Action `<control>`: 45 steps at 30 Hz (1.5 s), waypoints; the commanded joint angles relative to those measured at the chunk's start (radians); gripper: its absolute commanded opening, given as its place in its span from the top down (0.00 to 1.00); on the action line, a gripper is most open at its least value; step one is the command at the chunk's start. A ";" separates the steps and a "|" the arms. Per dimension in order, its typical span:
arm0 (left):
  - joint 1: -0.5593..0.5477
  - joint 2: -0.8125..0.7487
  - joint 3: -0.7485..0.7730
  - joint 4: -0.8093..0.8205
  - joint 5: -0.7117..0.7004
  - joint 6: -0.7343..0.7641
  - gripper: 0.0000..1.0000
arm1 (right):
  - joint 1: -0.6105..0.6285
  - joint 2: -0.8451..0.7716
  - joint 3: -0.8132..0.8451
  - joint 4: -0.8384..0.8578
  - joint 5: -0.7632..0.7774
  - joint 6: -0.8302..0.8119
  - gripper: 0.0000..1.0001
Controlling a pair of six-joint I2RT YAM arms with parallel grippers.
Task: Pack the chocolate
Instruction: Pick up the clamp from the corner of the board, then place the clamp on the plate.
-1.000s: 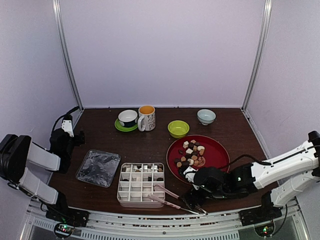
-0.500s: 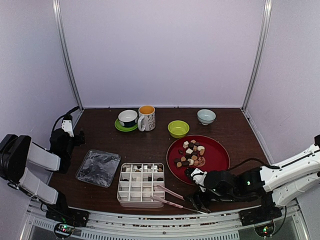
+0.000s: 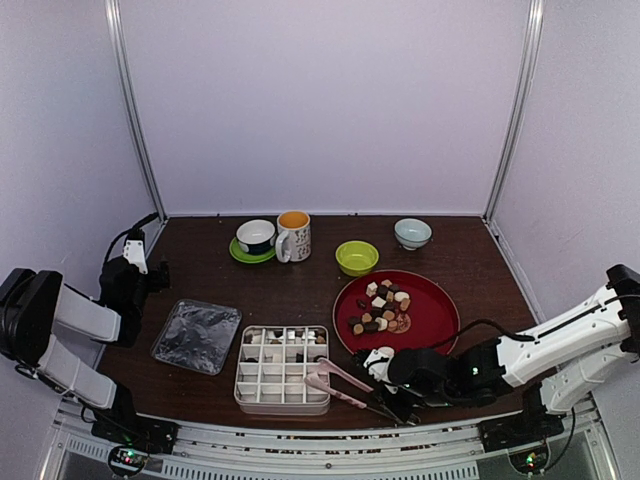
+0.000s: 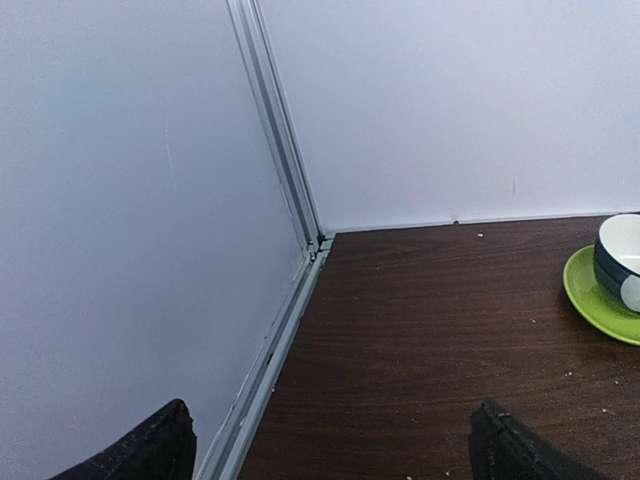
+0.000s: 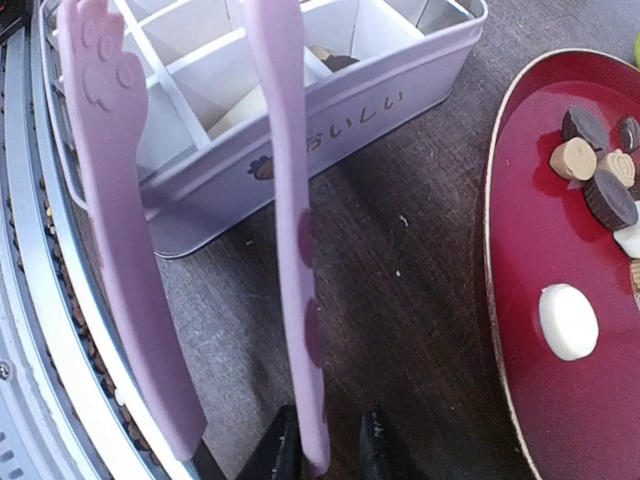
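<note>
Closure is what has changed: a second ago the right gripper (image 5: 325, 455) stood wide over the handle end of the pink tongs (image 5: 285, 200). It has since stayed beside the near right corner of the white compartment box (image 5: 330, 120) and drawn its jaws in. The wrist view shows the dark fingers still closing on either side of one arm of the tongs. The other arm runs just outside them, and whether it will also be caught I cannot tell. From above, the tongs seem nudged slightly back, their paw-shaped tips lying over its near right corner. Most of the chocolate (image 3: 381, 308) has not shifted. It sits heaped on the red plate (image 3: 430, 300), just right of the box and a little farther back, with one cream piece apart near the plate's rim. A few pieces already lie in the box's far cells, while the near cells look bare. The left gripper (image 4: 335, 455), well to the left of the box, hangs with its jaws fully spread over bare desk (image 4: 420, 330), as it did before. This suggests the tool is only now being secured and packing is far from done. A grip on a single arm could let the tongs twist.
</note>
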 commanded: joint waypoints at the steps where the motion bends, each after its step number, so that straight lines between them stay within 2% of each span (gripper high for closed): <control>1: 0.007 0.005 0.016 0.037 0.007 0.009 0.02 | 0.005 -0.019 0.038 0.007 0.012 -0.037 0.82; 5: 0.007 0.004 0.016 0.036 0.007 0.009 0.02 | 0.005 -0.098 0.041 -0.020 0.056 -0.044 0.99; 6: 0.007 0.005 0.016 0.036 0.007 0.009 0.02 | 0.003 -0.121 0.044 -0.030 0.070 -0.045 1.00; 13: 0.007 0.005 0.015 0.036 0.008 0.009 0.02 | -0.030 -0.244 0.100 -0.164 0.211 -0.056 1.00; 19: 0.007 0.005 0.015 0.037 0.007 0.009 0.02 | -0.177 -0.280 0.141 -0.281 0.282 0.019 1.00; 26: 0.007 0.005 0.015 0.036 0.007 0.010 0.02 | -0.370 -0.225 0.168 -0.430 0.298 0.143 1.00; 33: 0.007 0.005 0.016 0.037 0.007 0.009 0.02 | -0.504 -0.118 0.186 -0.462 0.237 0.196 1.00; 39: 0.008 0.005 0.015 0.037 0.007 0.009 0.02 | -0.549 0.028 0.230 -0.480 0.176 0.201 1.00; 45: 0.008 0.005 0.015 0.035 0.007 0.009 0.02 | -0.561 0.094 0.241 -0.454 0.127 0.196 0.93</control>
